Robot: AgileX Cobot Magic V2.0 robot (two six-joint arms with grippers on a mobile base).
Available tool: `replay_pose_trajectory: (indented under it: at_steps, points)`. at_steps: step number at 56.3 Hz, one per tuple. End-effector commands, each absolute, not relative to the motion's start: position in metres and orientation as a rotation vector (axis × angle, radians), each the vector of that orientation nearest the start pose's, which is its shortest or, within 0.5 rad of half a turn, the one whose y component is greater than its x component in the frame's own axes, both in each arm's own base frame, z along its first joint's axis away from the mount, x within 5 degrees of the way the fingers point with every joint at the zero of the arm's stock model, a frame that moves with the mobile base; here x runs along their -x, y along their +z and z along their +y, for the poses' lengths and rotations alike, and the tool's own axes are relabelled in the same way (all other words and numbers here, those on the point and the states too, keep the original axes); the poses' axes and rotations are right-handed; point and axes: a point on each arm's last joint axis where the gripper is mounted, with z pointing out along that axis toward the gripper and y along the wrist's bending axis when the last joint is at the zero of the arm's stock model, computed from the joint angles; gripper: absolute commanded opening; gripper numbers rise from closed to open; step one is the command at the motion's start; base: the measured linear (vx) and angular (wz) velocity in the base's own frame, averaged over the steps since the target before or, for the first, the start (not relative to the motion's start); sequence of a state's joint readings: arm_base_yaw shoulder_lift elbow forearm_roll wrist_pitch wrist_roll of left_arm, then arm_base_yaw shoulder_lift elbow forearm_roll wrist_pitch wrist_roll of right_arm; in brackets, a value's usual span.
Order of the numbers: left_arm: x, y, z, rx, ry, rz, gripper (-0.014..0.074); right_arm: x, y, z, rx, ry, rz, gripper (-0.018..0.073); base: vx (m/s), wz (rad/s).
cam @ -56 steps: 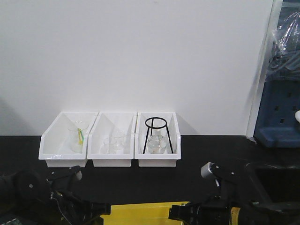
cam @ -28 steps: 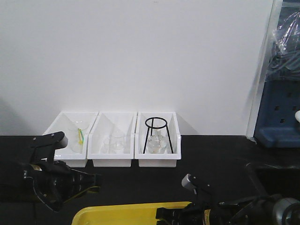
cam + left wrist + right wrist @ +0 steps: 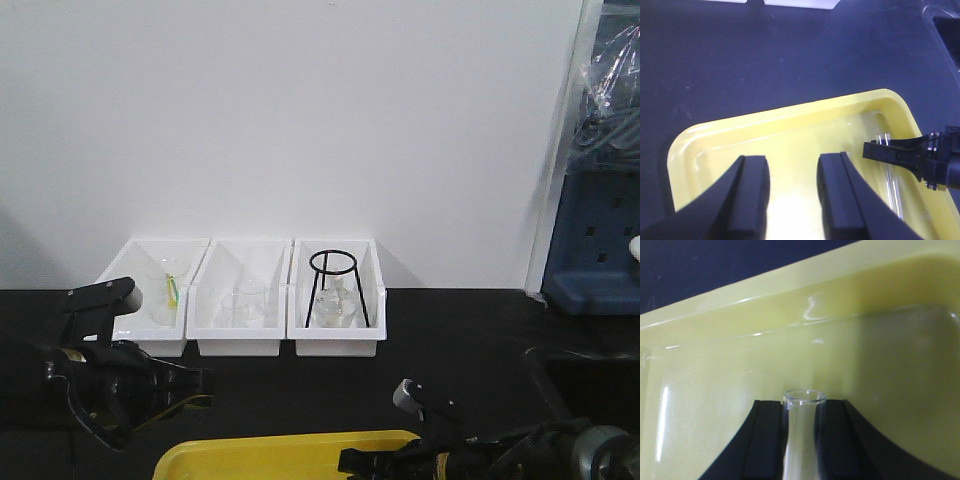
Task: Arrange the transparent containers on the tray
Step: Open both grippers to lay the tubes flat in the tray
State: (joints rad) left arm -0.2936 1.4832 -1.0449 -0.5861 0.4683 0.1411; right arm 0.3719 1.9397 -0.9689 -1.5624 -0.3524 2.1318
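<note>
The yellow tray [image 3: 290, 450] lies at the near edge of the black table. In the right wrist view my right gripper [image 3: 802, 407] is shut on a clear test tube [image 3: 801, 440], open rim forward, low over the tray floor [image 3: 715, 380]. From the left wrist, my left gripper [image 3: 792, 170] is open and holds nothing, above the tray's [image 3: 785, 117] left half. The right gripper's black fingers [image 3: 900, 155] reach in from the right over a transparent container [image 3: 892, 192] lying along the tray's right side. In the front view the left gripper [image 3: 195, 388] hangs above the tray's left corner and the right gripper [image 3: 352, 464] at its right end.
Three white bins [image 3: 235, 340] stand in a row against the back wall, holding beakers [image 3: 245, 305], a flask and a black ring stand [image 3: 335, 285]. A blue crate [image 3: 595, 255] sits at the far right. The table has a recessed edge at the right [image 3: 946, 20].
My left arm rose from low over the tray to up and left of it. My right arm slid left and lower along the tray's right end.
</note>
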Motion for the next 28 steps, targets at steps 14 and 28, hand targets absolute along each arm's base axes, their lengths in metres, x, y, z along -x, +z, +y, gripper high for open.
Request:
replay_pose_trajectory:
  at_steps: [14, 28]
  points:
    - [-0.299, 0.308, -0.115, 0.022, -0.669, 2.265, 0.0372, -0.336, 0.148, 0.164, -0.063, 0.843, 2.498, 0.0491, 0.00, 0.00]
    - [-0.296, 0.310, -0.115, -0.032, -0.659, 2.273, 0.0358, -0.329, 0.167, 0.169, 0.027, 0.941, 2.454, 0.0424, 0.00, 0.00]
